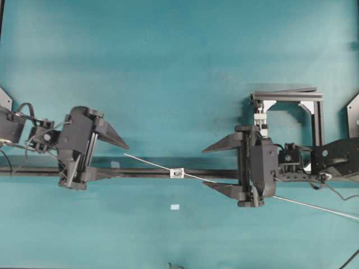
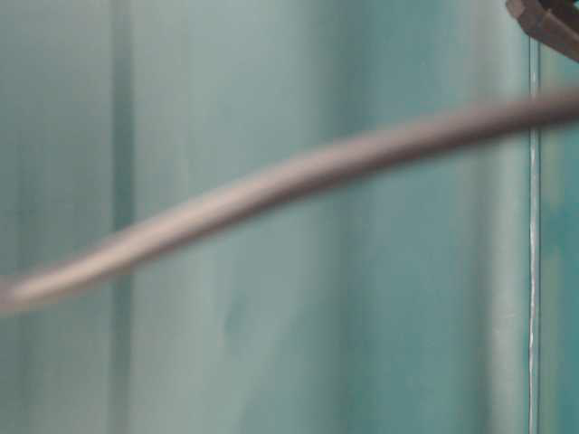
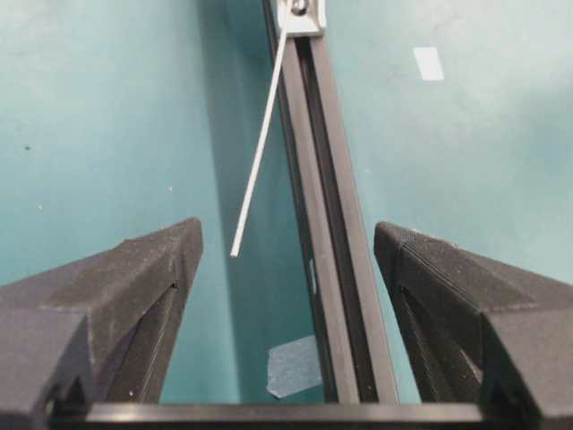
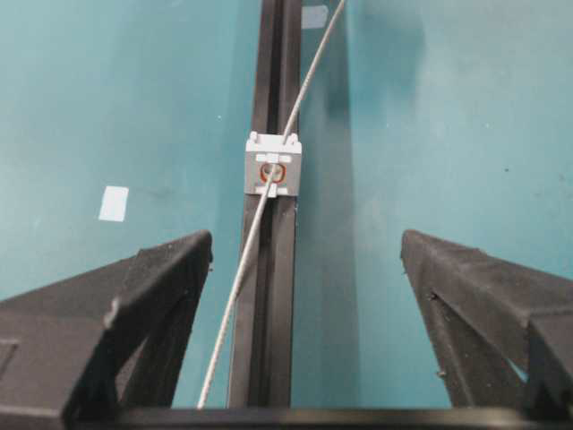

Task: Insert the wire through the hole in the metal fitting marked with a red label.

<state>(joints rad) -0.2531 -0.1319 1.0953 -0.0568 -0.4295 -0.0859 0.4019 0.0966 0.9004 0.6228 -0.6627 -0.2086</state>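
Note:
The wire (image 1: pixel 151 163) runs slantwise from its free end near my left gripper, through the metal fitting (image 1: pixel 177 172) on the black rail (image 1: pixel 140 172), and on to the right edge. In the right wrist view the wire (image 4: pixel 235 287) enters the red-ringed hole (image 4: pixel 273 172) of the fitting (image 4: pixel 272 167). In the left wrist view it (image 3: pixel 260 152) comes out of the fitting (image 3: pixel 303 12) and ends just ahead of the jaws. My left gripper (image 1: pixel 120 161) (image 3: pixel 286 242) is open and empty. My right gripper (image 1: pixel 204 167) (image 4: pixel 304 246) is open astride wire and rail, not touching the wire.
A black frame (image 1: pixel 291 95) with a white clamp (image 1: pixel 259 120) stands at the back right. Pale-blue tape squares (image 1: pixel 175 207) (image 3: pixel 295 367) (image 4: pixel 114 203) lie on the teal table. The table-level view is blurred, with a grey strand (image 2: pixel 289 181) across it.

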